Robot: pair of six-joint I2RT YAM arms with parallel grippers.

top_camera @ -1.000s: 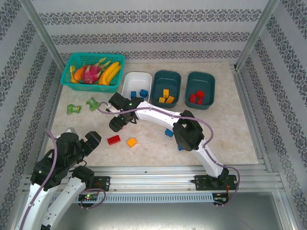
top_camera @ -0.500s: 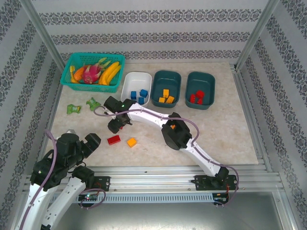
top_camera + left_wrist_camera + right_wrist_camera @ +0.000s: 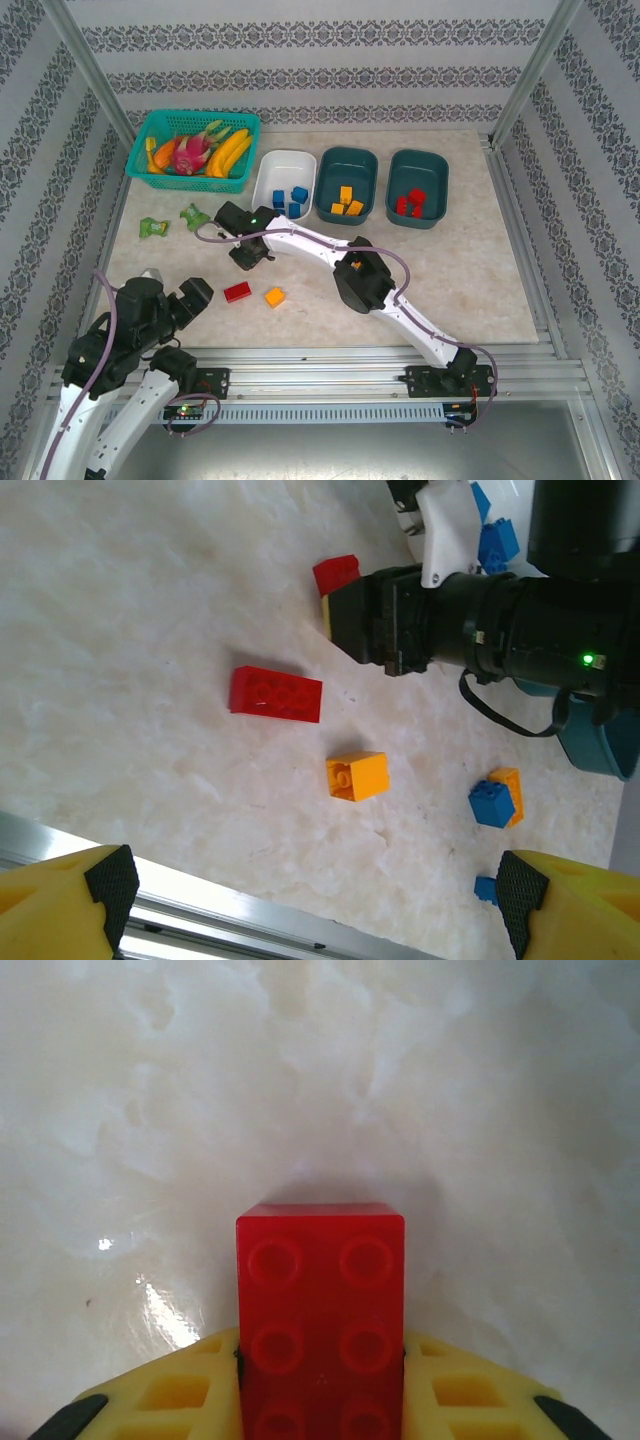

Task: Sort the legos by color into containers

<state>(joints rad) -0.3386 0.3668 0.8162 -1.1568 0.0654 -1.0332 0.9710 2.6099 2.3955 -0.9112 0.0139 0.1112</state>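
- Bare table (image 3: pixel 480 270) right of centre; loose red brick (image 3: pixel 237 292) and orange brick (image 3: pixel 274 296) near front edge.
- Clamped in right gripper (image 3: pixel 320 1390): red lego (image 3: pixel 320 1300), left of centre, before white tub (image 3: pixel 268 170).
- Spread wide at near-left corner: left gripper (image 3: pixel 315 880).
- In white tub, blue bricks (image 3: pixel 290 197); in middle tub (image 3: pixel 345 168), orange bricks (image 3: pixel 346 203); in right tub (image 3: pixel 420 168), red bricks (image 3: pixel 410 203).

Left gripper (image 3: pixel 320 905) spread wide, yellow fingers (image 3: pixel 60 905) at both near corners. Just ahead, between them, an orange brick (image 3: pixel 357 776); slightly farther and to the left, a long red brick (image 3: pixel 275 693), flat on the table (image 3: pixel 120 630). Toward the right finger, a blue-and-orange pair (image 3: pixel 496 800), touching, and a small blue brick (image 3: pixel 486 887) nearer. Farthest ahead, the right gripper (image 3: pixel 332 610) with a second red brick (image 3: pixel 337 574) at its tip.
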